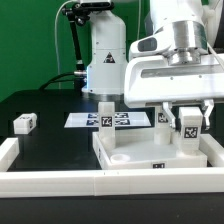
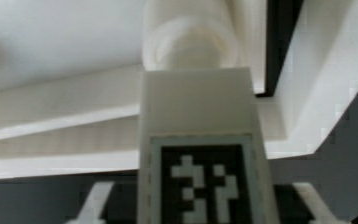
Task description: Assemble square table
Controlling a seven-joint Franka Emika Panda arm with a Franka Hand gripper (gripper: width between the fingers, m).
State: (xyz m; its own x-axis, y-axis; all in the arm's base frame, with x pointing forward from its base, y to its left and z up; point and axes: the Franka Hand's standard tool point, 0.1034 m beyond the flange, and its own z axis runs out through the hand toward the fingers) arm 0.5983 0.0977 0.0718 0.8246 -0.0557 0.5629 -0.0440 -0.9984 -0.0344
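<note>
One square tabletop [image 1: 140,150] sits nearest, at 5 o'clock in the exterior view. Over its 3 o'clock side the gripper [image 1: 188,118] pinches one held leg [image 1: 188,130]. If that leg tilts, its peg may miss the hole. One standing leg [image 1: 105,115] is at the tabletop's 11 o'clock, another at its back, and one loose leg [image 1: 24,122] lies at 9 o'clock. I count four legs.

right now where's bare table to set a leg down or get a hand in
Bare black table between the loose leg and the tabletop, with the white bar in front. Crowded on the exterior view's right: the gripper grips a third leg at the tabletop.
</note>
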